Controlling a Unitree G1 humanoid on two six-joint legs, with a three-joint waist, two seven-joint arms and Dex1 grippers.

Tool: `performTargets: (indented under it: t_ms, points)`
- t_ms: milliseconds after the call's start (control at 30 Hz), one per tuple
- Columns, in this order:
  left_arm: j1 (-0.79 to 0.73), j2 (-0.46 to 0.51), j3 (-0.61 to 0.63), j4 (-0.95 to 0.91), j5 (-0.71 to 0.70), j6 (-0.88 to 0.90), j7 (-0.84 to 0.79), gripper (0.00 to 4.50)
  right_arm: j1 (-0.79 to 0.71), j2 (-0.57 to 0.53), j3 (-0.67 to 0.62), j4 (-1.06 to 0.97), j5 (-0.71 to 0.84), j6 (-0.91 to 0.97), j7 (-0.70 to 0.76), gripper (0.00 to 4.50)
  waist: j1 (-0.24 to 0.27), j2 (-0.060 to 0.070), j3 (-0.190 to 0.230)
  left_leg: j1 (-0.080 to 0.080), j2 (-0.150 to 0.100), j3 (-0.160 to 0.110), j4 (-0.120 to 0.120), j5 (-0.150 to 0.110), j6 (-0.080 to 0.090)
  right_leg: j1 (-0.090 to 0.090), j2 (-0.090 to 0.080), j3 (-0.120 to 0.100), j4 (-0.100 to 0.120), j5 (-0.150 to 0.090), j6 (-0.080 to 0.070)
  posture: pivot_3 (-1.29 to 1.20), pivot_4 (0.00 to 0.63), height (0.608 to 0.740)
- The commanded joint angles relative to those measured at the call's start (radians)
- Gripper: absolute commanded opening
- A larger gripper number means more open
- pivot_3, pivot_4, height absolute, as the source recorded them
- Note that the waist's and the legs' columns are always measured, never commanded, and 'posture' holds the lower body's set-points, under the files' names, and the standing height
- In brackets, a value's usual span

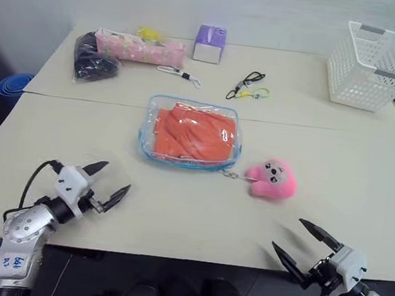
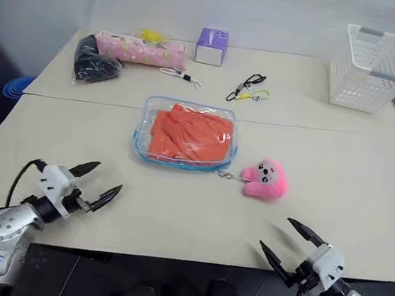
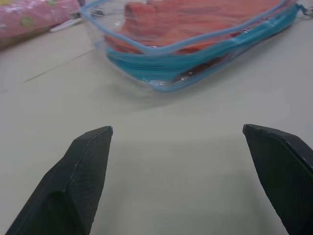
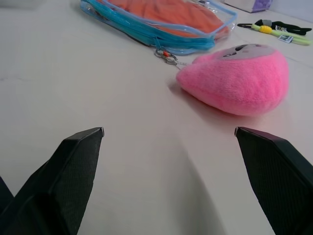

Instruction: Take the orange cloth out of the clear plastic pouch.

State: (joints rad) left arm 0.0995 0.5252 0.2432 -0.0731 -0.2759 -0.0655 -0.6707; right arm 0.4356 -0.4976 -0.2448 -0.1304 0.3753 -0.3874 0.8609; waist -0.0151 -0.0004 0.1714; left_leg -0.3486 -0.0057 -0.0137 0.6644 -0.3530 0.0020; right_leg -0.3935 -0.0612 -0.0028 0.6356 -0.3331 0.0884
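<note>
Grippers are held spread wide and empty over the table (image 1: 362,202): the left gripper (image 1: 106,182) at lower left, the right gripper (image 1: 305,245) at lower right. At frame centre, the orange cloth (image 1: 193,136) is seen inside the clear plastic pouch (image 1: 147,142), with a pink plush toy (image 1: 273,179) chained just beside it.

Light's even and soft over my table (image 1: 336,185), prob from overhead, bright enough w/ only faint shadows: a soft one under the pink plush toy (image 4: 239,78) and a pale smudge beneath the clear plastic pouch (image 3: 195,58). Pouch film gives small white glints over the orange cloth (image 1: 193,135) in my head views, no harsh glare, & the back wall reads flat grey w/ dark corners at the table's left. Wrist views stay crisp up close: my left gripper (image 3: 178,132) and right gripper (image 4: 168,131) fingers look sharp-edged, farthest stuff a bit soft
</note>
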Motion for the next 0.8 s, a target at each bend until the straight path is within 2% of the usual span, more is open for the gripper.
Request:
performTargets:
  t_ms: [33,233,500,633,800]
  points:
    - [0.012,0.022,0.004,-0.035,0.005,-0.011,-0.011,4.49,-0.003,-0.004,-0.009,0.008,0.012,-0.031,0.020,4.50,0.001,0.000,0.000,0.000,0.000,0.000,0.000,0.000,0.000,0.000,0.000,0.000,0.000,0.000,0.000,0.00,0.150,0.740]
    - [0.004,0.026,0.013,-0.048,-0.043,0.023,-0.037,4.49,-0.010,-0.001,-0.006,0.029,0.014,-0.044,0.038,4.50,0.012,0.000,0.000,0.000,0.000,0.000,0.000,0.000,0.001,0.000,0.000,0.000,0.000,0.000,0.000,0.00,0.150,0.740]
    - [-0.005,0.093,0.027,-0.052,-0.107,0.076,-0.137,4.49,-0.025,-0.028,-0.034,0.053,0.023,-0.044,0.054,4.50,0.012,0.000,0.000,0.000,0.000,0.000,0.000,0.000,0.001,0.000,-0.001,0.000,0.000,0.000,0.000,0.00,0.150,0.740]
    - [-0.041,0.173,0.020,-0.033,-0.122,0.101,-0.227,4.49,-0.025,-0.038,-0.016,0.021,0.057,-0.016,0.081,4.50,0.012,0.000,0.000,0.000,0.000,0.000,0.000,0.000,0.001,0.000,0.000,0.000,0.001,0.000,-0.001,0.00,0.150,0.740]
    - [-0.176,0.281,-0.025,-0.031,-0.138,0.182,-0.335,4.49,-0.050,-0.010,-0.006,-0.105,0.114,0.023,0.043,4.50,0.014,0.000,0.000,0.000,0.000,-0.001,0.001,0.000,0.001,0.000,-0.001,-0.001,0.001,0.000,-0.001,0.00,0.150,0.740]
